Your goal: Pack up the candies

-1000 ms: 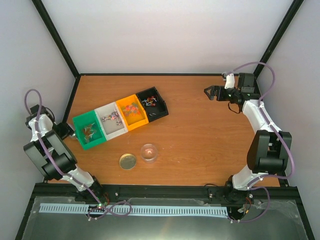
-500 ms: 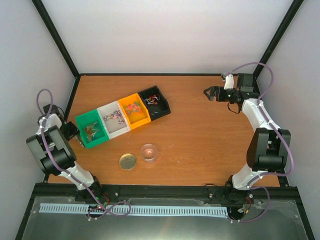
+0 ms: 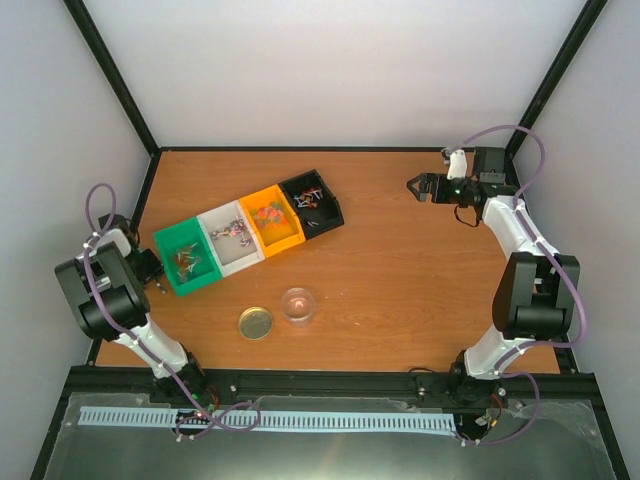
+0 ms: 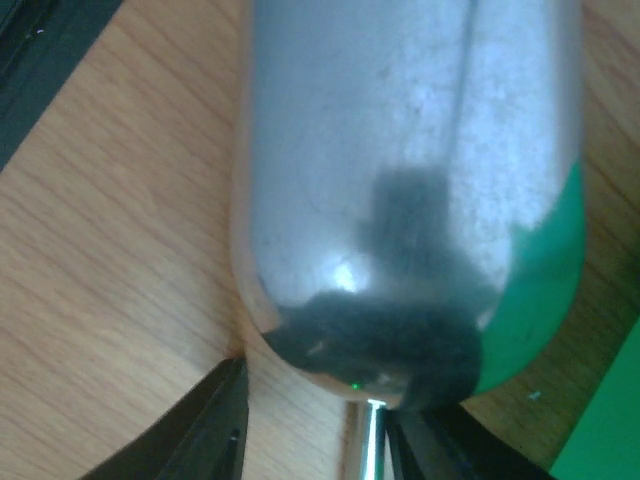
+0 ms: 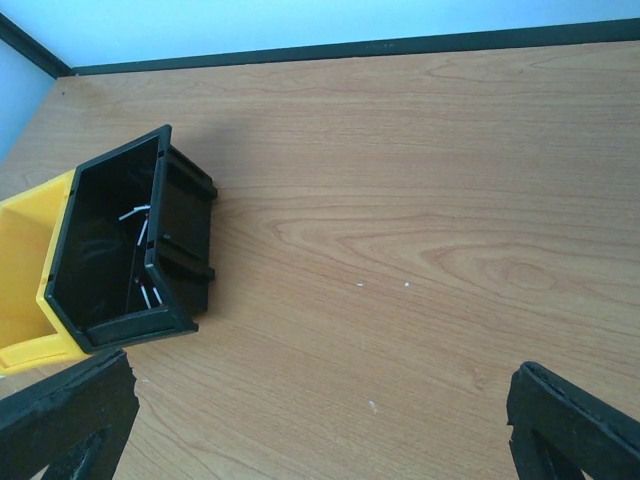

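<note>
The candies lie in a row of four bins: green [image 3: 190, 270], white [image 3: 245, 253], orange [image 3: 281, 236] and black [image 3: 329, 213]. Red and orange candies [image 3: 266, 214] show in the orange bin and silvery ones [image 3: 230, 234] in the white bin. My left gripper [image 3: 156, 272] is low at the green bin's left end. In the left wrist view it [image 4: 315, 440] is open, and the thin handle [image 4: 365, 440] of a shiny metal scoop [image 4: 400, 180] stands between its jaws, against the right finger. My right gripper [image 3: 415, 185] is open and empty at the far right, above bare wood [image 5: 320, 430].
A round gold lid [image 3: 255, 323] and a clear round dish [image 3: 298, 304] lie in front of the bins. The right wrist view shows the black bin [image 5: 185, 220] and part of the orange bin [image 5: 25, 270] at its left. Black frame posts edge the table.
My left arm has swung in toward the green bin, and the row of bins has shifted slightly to the right. The right arm has barely moved.
</note>
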Available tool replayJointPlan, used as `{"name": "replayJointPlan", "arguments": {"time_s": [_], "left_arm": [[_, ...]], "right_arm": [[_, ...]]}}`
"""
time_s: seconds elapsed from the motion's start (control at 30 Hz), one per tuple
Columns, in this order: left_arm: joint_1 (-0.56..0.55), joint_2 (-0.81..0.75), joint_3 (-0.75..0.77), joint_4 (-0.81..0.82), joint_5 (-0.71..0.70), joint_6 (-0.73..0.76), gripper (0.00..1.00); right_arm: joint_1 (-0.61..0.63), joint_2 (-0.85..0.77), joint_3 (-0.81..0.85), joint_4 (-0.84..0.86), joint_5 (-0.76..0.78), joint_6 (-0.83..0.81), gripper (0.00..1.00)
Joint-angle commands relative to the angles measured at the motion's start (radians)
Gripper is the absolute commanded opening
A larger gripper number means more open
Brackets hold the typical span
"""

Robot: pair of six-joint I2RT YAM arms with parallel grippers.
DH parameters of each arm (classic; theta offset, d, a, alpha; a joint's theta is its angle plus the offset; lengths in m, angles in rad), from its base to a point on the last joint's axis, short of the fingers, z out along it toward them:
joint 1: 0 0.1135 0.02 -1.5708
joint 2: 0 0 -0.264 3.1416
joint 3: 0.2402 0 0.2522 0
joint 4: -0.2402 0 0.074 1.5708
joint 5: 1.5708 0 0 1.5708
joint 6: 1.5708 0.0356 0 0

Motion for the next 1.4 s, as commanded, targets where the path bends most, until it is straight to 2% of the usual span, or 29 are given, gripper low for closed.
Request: {"name": "replayJointPlan", "arguments": {"time_s": [0.0,0.37,0.63,0.77,0.9,1.0,1.17,1.27,1.37], "left_arm": [[-0.003,0.038,-0.014,0.017,-0.014,-0.005,0.37],[-0.004,-0.043,-0.003,-0.014,-0.009,0.004,0.02],[-0.003,-0.271,0.086,-0.080,0.154,0.033,0.01],[-0.003,-0.380,0.199,-0.071,0.322,0.034,0.01],[-0.003,-0.411,0.324,-0.014,0.569,0.015,0.01],[-0.011,-0.429,0.380,0.130,0.767,-0.079,0.01],[-0.136,-0.455,0.445,0.435,0.855,-0.237,0.01],[-0.189,-0.401,0.450,0.726,0.972,-0.494,0.01],[-0.260,-0.337,0.456,1.003,1.027,-0.695,0.01]], "right_arm": [[0.009,0.007,0.031,-0.009,0.002,0.003,1.00],[0.008,0.020,0.051,-0.021,-0.052,-0.023,1.00],[0.021,0.058,0.156,-0.064,-0.192,-0.043,1.00],[0.047,0.077,0.241,-0.065,-0.201,-0.031,1.00],[0.077,0.090,0.311,-0.030,-0.238,0.003,1.00],[0.106,0.113,0.382,-0.010,-0.287,0.056,1.00],[0.187,0.106,0.420,0.133,-0.347,0.183,1.00],[0.263,0.103,0.439,0.218,-0.377,0.225,1.00],[0.351,0.126,0.485,0.285,-0.414,0.288,1.00]]}}
